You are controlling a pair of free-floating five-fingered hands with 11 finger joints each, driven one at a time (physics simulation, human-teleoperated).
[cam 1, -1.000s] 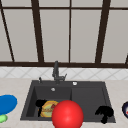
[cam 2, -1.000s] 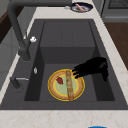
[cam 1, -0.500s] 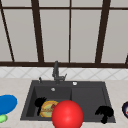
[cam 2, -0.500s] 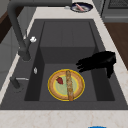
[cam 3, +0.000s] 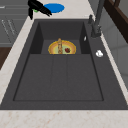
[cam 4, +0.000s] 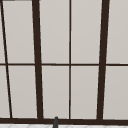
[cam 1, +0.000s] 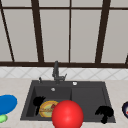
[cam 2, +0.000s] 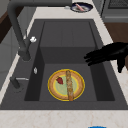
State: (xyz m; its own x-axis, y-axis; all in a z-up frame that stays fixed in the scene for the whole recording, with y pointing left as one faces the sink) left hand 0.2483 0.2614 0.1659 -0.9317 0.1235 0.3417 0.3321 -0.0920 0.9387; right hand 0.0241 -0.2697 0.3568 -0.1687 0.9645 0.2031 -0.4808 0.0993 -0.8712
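Observation:
A yellow-rimmed plate [cam 2: 51, 85] lies in the basin of the dark sink [cam 2: 67, 35], carrying a long bread stick [cam 2: 69, 85] and a small red piece [cam 2: 59, 80]. My left hand [cam 2: 107, 53] hovers above the basin's front edge with straight fingers pointing inward, holding nothing. From the front it shows as the left hand [cam 1: 38, 102] just left of the plate [cam 1: 46, 110], and from the right as the left hand [cam 3: 37, 7] near the sink's far front corner. My right hand [cam 1: 105, 112] hangs relaxed over the drainboard's front corner.
A red ball [cam 1: 67, 115] sits in the foreground, covering part of the plate. The faucet [cam 1: 56, 72] rises behind the sink. A blue plate [cam 1: 7, 103] and a green thing [cam 1: 2, 118] lie on the left counter, and a dark dish [cam 2: 80, 7] on the right one.
My left hand has drawn back from above the plate toward the sink's front edge and risen a little. The plate and the right hand have stayed put.

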